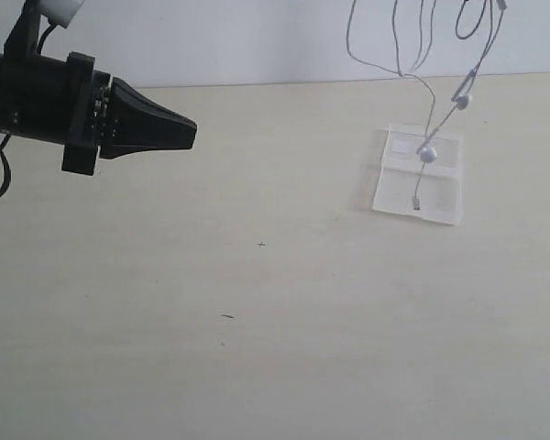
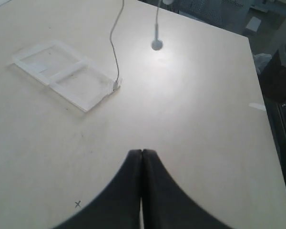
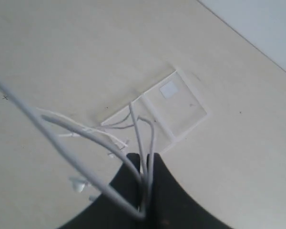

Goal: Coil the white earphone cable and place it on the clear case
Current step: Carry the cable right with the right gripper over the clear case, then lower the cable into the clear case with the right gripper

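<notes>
A: We log the white earphone cable (image 1: 427, 154) hanging in loose loops above the clear case (image 1: 442, 200), its plug (image 1: 416, 203) just above the case. The right fingers (image 3: 161, 191) pinch the bundle. The left fingers (image 2: 155, 179) are pressed together, empty, well away from the case.
B: Light, limp, tangle-prone; we'd grip the gathered loops. Pale surface (image 1: 257, 321), white wall beyond the case.

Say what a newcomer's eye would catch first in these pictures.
The white earphone cable hangs in loops from the right hand, which is shut on it, its ends dangling over the clear case at the exterior view's right. On that view's left, the black left hand hovers shut and empty.
</notes>
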Available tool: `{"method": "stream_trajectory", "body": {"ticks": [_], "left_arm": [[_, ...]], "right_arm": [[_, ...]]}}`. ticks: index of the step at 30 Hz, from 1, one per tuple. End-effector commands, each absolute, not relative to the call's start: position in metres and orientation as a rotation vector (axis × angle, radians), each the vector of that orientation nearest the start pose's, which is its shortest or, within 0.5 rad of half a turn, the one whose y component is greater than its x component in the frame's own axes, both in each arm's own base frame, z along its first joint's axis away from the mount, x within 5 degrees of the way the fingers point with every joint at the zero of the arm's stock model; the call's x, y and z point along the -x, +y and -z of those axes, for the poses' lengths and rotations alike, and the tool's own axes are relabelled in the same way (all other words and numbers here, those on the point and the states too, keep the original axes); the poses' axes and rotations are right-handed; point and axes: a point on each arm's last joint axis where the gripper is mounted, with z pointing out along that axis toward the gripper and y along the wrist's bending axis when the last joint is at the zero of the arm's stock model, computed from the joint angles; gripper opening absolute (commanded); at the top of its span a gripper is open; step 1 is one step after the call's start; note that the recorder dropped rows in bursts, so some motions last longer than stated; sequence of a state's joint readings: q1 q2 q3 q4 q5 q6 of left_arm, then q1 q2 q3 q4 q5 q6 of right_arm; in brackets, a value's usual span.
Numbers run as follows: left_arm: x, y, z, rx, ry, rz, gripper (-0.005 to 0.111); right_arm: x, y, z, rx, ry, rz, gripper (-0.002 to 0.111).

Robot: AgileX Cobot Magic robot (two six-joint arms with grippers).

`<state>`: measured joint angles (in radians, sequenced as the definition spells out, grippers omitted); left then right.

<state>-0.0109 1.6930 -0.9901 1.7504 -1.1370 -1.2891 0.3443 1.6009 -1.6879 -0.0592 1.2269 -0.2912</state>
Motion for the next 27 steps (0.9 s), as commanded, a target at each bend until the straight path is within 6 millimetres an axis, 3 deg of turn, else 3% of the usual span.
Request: {"method": "stream_trajectory", "body": {"ticks": [1, 7, 20, 27], "left_arm": [[-0.308, -0.085, -0.237, -1.08, 1.79, 0.994, 0.0], [-0.308, -0.085, -0.237, -1.082, 1.789, 0.993, 0.0], [-0.308, -0.085, -0.237, -1.087, 1.784, 0.989, 0.0], [-0.306, -0.085, -0.235, -1.084, 1.792, 0.996, 0.0]], "right_arm": [[-0.327, 0.095, -0.388, 0.762, 2.51, 0.077, 0.0], [-0.337, 0.077, -0.386, 0.677, 2.51, 0.081, 0.0], [-0.348, 0.074, -0.396, 0.614, 2.415, 0.121, 0.0], [-0.36, 0.077, -0.379, 0.606, 2.468, 0.113, 0.0]]}}
